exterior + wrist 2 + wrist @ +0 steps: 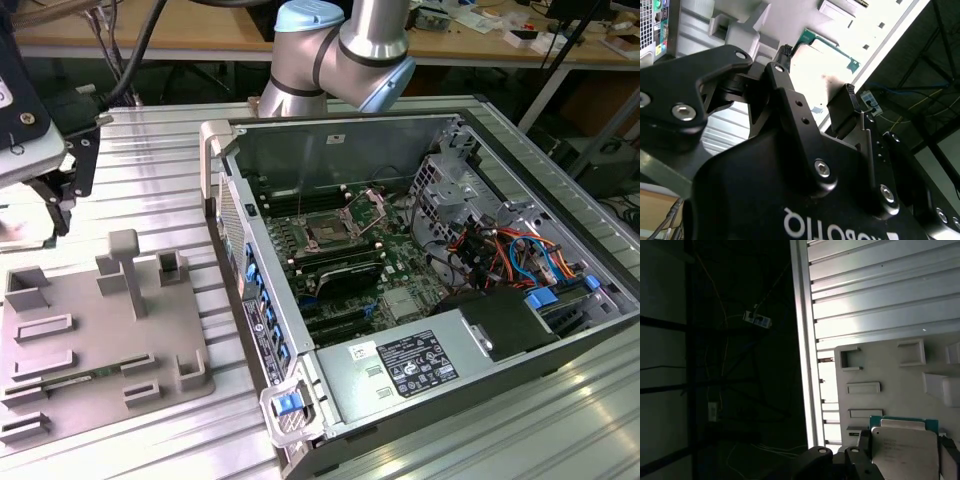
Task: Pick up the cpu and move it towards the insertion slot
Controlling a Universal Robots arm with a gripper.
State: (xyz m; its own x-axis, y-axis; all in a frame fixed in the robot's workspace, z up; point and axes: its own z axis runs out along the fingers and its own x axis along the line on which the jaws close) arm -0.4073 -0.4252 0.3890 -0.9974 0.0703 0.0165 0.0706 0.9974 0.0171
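Note:
The cpu (904,452), a pale silvery square with a green rim, sits between two black fingers (861,439) in the first wrist view. My gripper (905,446) is shut on it, and it hangs above the grey tray (890,365). In the second wrist view the same chip (825,65) shows bright between the finger pads, with the gripper (819,74) closed around it. In the exterior view the gripper (55,205) hovers at the far left, above the tray's (90,340) back corner. The insertion slot (328,231) lies inside the open computer case, well off toward the exterior view's right.
The case's raised side wall (235,230) stands between the tray and the motherboard. Upright grey blocks (125,265) rise from the tray. Cables and drive bays (500,250) crowd the case's right part. The ribbed metal table (150,160) ends near the gripper.

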